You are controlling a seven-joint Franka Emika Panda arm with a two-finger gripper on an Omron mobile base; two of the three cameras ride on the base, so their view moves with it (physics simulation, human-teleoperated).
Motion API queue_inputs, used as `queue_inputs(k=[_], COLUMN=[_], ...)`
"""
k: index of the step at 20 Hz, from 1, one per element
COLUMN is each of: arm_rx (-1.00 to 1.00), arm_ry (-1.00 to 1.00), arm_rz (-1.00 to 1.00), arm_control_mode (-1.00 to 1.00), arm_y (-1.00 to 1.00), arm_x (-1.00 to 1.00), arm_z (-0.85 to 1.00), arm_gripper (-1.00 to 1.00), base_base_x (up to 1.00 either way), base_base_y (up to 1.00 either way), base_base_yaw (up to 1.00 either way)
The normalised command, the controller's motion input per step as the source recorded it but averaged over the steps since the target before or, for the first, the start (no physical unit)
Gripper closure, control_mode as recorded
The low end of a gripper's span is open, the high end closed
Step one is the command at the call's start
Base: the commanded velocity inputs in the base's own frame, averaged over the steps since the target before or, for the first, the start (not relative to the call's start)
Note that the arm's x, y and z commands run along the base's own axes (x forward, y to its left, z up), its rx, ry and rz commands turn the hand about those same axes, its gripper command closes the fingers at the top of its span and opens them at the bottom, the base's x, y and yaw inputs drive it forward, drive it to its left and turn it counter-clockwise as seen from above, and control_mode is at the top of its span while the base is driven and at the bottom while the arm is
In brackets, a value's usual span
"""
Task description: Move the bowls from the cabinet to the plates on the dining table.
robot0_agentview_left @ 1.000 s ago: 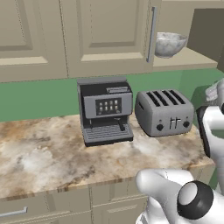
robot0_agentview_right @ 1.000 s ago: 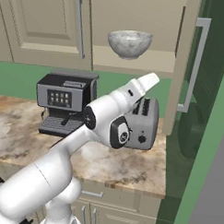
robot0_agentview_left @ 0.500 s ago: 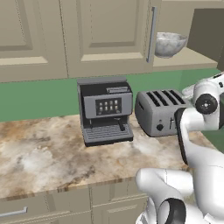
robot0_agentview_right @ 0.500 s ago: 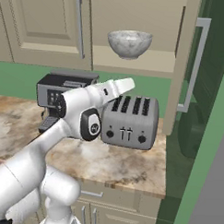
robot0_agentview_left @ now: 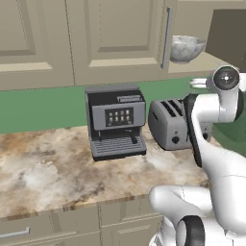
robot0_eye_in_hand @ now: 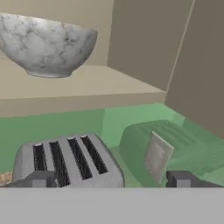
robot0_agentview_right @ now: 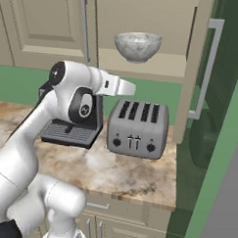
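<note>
With its jaws spread wide and holding nothing, the gripper (robot0_eye_in_hand: 112, 178) is hanging above the toaster (robot0_agentview_right: 135, 129), pointing toward the marbled bowl (robot0_agentview_right: 137, 46) at eleven o'clock on the cabinet (robot0_agentview_right: 143, 63) shelf, so no transfer is begun yet.

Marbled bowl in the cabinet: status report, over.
Gripper open, empty, below shelf level. Marbled bowl upright on the cabinet shelf, untouched. Toaster directly beneath; cabinet door open alongside.
</note>
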Motion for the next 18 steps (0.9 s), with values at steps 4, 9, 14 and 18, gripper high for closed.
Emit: queue_inputs(k=[4,9,14,18], arm_rx=[0.28,0.16,0.05,0.04], arm_ry=[-0.01,-0.09,-0.17,-0.11], arm_rz=[0.0,0.0,0.02,0.08], arm_control_mode=[-1.0,-1.0,-1.0,-1.0], arm_y=[0.13,0.2,0.34,0.18], arm_x=[-0.19,-0.53,-0.66,-0.18], arm_z=[0.07,0.0,0.0,0.11], arm_gripper=[-1.0,-1.0,-1.0,-1.0], base_base_x=[0.0,0.0,0.0,0.0], base_base_y=[0.0,0.0,0.0,0.0], base_base_yaw=[0.0,0.0,0.0,0.0])
